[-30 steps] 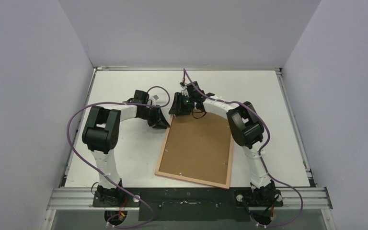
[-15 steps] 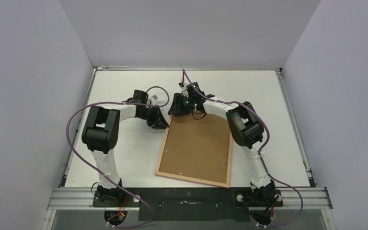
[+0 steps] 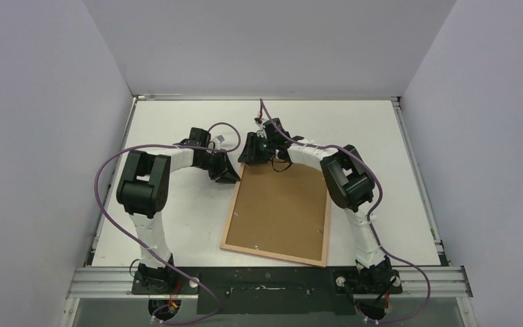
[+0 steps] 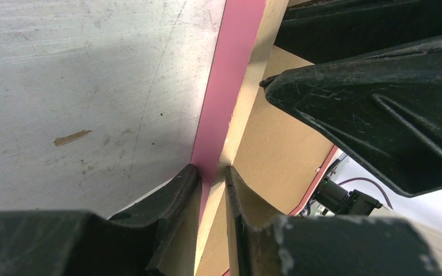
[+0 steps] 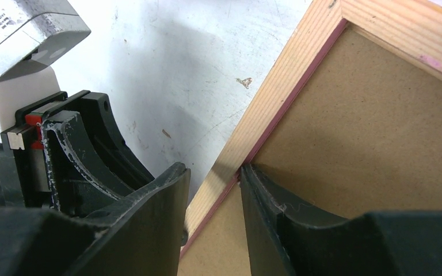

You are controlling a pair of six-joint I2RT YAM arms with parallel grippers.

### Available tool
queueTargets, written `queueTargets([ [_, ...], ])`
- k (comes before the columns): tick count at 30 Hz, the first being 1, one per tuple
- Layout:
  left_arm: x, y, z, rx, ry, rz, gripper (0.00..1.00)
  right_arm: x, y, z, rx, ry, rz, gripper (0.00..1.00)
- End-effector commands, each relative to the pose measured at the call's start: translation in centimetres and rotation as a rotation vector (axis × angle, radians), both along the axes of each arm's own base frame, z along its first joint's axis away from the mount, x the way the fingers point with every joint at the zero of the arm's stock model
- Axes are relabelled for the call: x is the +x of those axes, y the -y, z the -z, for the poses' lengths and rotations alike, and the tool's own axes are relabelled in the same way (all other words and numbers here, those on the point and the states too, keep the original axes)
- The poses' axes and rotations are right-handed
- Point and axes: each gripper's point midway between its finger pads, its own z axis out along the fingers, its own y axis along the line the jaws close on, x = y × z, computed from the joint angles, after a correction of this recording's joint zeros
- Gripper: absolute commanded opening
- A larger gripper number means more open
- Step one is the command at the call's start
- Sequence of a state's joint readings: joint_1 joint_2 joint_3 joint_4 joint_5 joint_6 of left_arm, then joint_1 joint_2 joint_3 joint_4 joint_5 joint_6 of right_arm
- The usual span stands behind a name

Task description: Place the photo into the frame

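Your left pincer (image 4: 210, 175) clamped the left edge of the frame (image 3: 273, 257). Your right pincer (image 5: 214, 172) straddled a rail near its far corner, slightly open. The frame lay back-up on the table (image 3: 177, 122).

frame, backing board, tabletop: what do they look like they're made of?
Frame: wood, possibly pine. The back is bare and pale with visible grain, and the edge is painted matte pink.
Backing board: probably hardboard or MDF. It is an even matte brown with no grain.
Tabletop: white and smooth, either laminate or paint, can't tell which. It is scuffed, with small chips.
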State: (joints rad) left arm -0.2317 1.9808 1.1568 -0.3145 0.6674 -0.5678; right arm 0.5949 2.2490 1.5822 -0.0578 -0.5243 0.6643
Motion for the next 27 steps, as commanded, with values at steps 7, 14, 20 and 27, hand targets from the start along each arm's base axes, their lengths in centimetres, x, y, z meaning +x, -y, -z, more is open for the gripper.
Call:
queueTargets([
  [7, 0.3, -0.3, 2.7, 0.075, 0.003, 0.005, 0.19, -6.7, 0.7, 5.9, -0.151, -0.169, -0.107, 0.39],
  [14, 0.2, -0.4, 2.8, 0.076, -0.001, 0.005, 0.19, -3.6, 3.8, 5.4, -0.271, -0.084, 0.100, 0.39],
  [20, 0.4, -0.6, 2.9, 0.086, -0.004, -0.001, 0.19, -4.9, 3.6, 5.7, -0.262, -0.100, 0.075, 0.36],
  [27, 0.4, -0.7, 3.2, 0.097, -0.016, -0.001, 0.19, -7.9, 1.1, 5.6, -0.145, -0.187, -0.082, 0.33],
])
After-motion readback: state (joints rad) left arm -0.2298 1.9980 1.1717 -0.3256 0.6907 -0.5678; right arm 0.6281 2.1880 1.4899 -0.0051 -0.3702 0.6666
